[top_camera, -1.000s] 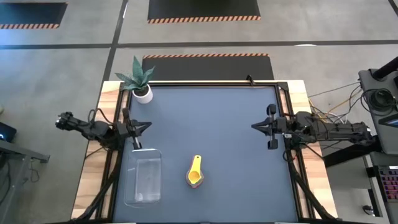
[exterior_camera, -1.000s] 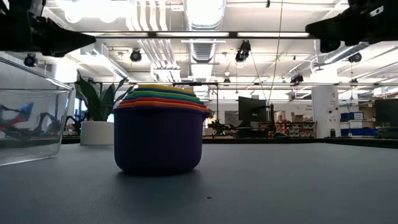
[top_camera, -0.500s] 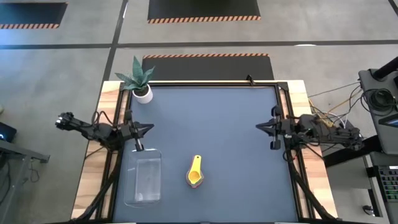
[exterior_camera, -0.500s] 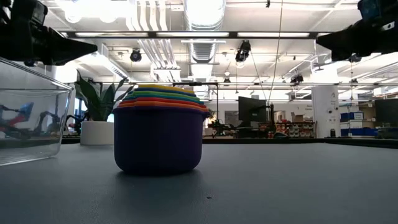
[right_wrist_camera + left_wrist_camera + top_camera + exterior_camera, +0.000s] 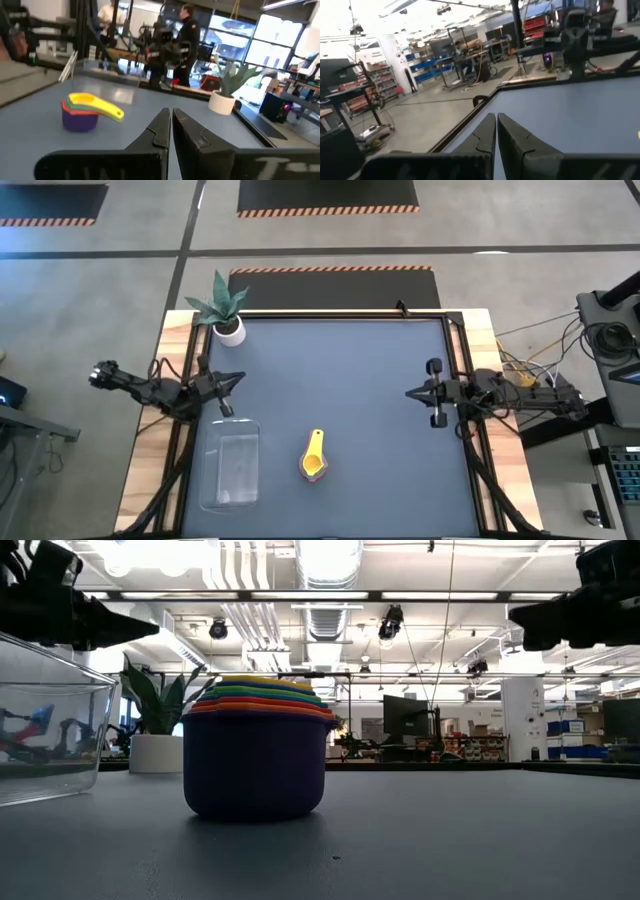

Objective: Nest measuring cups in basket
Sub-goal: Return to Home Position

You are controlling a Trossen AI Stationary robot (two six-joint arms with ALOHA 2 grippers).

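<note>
Nested stack of coloured plastic measuring cups (image 5: 314,461), yellow uppermost: stood front-centre on dark tabletop (image 5: 340,360), just beside the clear rectangular plastic basket (image 5: 205,476), not inside. Left tool (image 5: 238,378), right tool (image 5: 409,392): closed, empty, at side edges. Risk: stack stranded outside.

A large open robotics lab or industrial workshop is shown: bare ducts and pipes (image 5: 310,580) are hung under an open ceiling, and the grey concrete floor (image 5: 100,270) is laid with black mats edged in hazard stripes (image 5: 328,194). Racks stocked with blue bins (image 5: 575,727), a monitor (image 5: 405,715) and cabled equipment are seen beyond the framed work table (image 5: 340,370). A person (image 5: 187,40) is seen standing among the machinery.
</note>
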